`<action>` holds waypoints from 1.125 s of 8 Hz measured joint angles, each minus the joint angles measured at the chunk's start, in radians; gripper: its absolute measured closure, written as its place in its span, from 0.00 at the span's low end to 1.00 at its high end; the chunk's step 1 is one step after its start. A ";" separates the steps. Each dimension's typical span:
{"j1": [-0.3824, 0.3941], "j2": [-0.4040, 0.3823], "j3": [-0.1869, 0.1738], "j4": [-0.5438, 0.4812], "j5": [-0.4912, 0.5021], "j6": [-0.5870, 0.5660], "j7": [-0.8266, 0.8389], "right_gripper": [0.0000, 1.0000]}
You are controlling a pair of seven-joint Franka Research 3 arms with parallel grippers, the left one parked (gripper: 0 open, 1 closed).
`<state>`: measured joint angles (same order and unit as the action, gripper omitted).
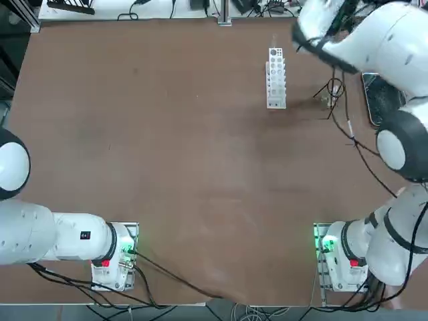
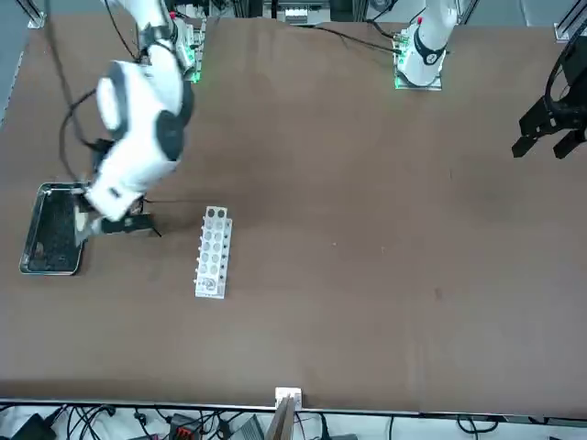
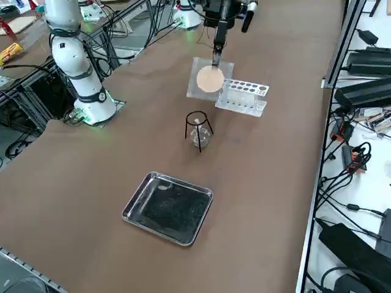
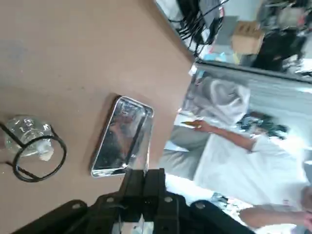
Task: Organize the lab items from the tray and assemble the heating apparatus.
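From the right side view, the metal tray [image 3: 168, 208] is nearest me, flat on the bench [image 3: 110, 201]. That view gives me its whole outline, while the arm covers part of it in the top view. It is rectangular with rounded corners, its raised rim shiny and its floor dark, smooth and reflective.

Farther along is the black wire ring stand [image 3: 198, 124], upright on thin legs, with the clear glass piece [image 3: 200, 137] under its ring and between the legs. The right wrist view looks through the ring and shows the glass as rounded and transparent, with a small whitish part [image 4: 47, 150] at one end.

Beyond the stand, I have the right gripper [image 3: 217, 61] with its fingers clamped on the grey mesh [image 3: 197, 89], held upright by its upper edge. The right side view shows me its face: a thin square sheet with a round, matte tan centre [image 3: 210, 79]. The right wrist view shows the fingers close together, the mesh nearly edge-on.

The white rack [image 3: 243, 97] overlaps the mesh in the right side view, but the top view shows it well apart from the stand, long and narrow with rows of round holes.

Farther off, the right wrist view also shows a person [image 4: 243, 165] in a pale, soft-looking shirt.
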<state>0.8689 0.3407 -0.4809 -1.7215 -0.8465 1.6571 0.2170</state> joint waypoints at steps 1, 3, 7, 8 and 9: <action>0.046 0.020 0.000 -0.056 -0.049 0.000 0.082 0.97; 0.116 0.082 0.001 -0.142 -0.119 0.001 0.246 0.97; 0.195 0.255 0.000 -0.186 -0.155 -0.015 0.508 0.96; 0.202 0.285 0.000 -0.186 -0.159 -0.017 0.536 0.96; 0.206 0.301 -0.002 -0.186 -0.166 -0.018 0.545 0.96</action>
<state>1.0749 0.6414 -0.4825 -1.9073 -1.0125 1.6389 0.7617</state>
